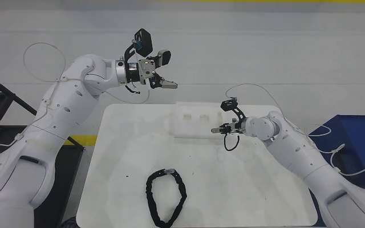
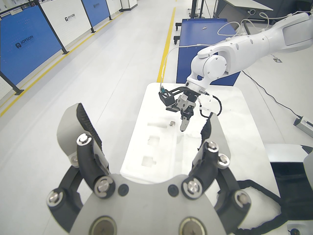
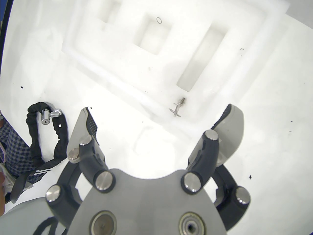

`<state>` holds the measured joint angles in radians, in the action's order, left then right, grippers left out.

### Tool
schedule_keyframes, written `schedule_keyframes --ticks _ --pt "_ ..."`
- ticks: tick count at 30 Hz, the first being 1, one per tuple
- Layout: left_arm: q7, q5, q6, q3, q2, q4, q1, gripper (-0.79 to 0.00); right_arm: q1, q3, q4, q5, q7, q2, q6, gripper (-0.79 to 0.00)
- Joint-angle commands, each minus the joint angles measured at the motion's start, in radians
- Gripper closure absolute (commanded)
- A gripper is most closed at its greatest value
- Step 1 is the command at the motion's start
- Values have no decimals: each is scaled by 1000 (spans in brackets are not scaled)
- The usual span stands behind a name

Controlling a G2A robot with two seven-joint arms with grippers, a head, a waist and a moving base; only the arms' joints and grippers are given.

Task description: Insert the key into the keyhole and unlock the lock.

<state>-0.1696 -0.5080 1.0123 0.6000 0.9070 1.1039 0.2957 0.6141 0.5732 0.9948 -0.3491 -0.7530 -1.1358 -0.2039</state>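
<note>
So, key pickup stage, nothing grabbed yet.
Right gripper [image 3: 159, 113] hangs with fingers spread wide over the foam tray [image 3: 244, 25], and the key [image 3: 178, 107] stands upright in the foam just ahead of them. Next move, I'd guess: drop down and pinch it. The chain lock [image 1: 165, 196] sits well apart by the table's near edge. The left gripper [image 2: 145, 112] is spread too, holding nothing.

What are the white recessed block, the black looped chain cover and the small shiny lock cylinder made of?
The white recessed block looks like matte foam: soft-edged cut pockets, no glare. The black looped chain cover is probably a fabric sleeve: it wrinkles and bunches. The small shiny lock cylinder is metal, likely polished or chromed: bright mirror-like highlights.
</note>
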Motion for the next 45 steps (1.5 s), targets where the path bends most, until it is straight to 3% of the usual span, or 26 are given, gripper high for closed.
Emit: schedule_keyframes --ticks 1,15,31,35,36,39,41,45 --pt "0 0 0 0 0 0 0 -785 0 0 0 0 0 0 0 -785" --pt "0 0 0 0 0 0 0 -785 -17 -14 -4 -59 -52 -13 -15 -785" --pt "0 0 0 0 0 0 0 -785 -120 -102 -204 -57 -150 -130 -153 -785" --pt "0 0 0 0 0 0 0 -785 -136 -105 -263 -37 -148 -155 -161 -711" --pt "0 0 0 0 0 0 0 -785 -139 -104 -277 -33 -145 -160 -159 -748" --pt "0 0 0 0 0 0 0 -785 -147 -102 -315 -20 -138 -176 -151 -656" --pt "0 0 0 0 0 0 0 -785 -153 -104 -334 -19 -140 -186 -147 -523" --pt "0 0 0 0 0 0 0 -785 -163 -112 -363 -38 -144 -204 -124 -385"
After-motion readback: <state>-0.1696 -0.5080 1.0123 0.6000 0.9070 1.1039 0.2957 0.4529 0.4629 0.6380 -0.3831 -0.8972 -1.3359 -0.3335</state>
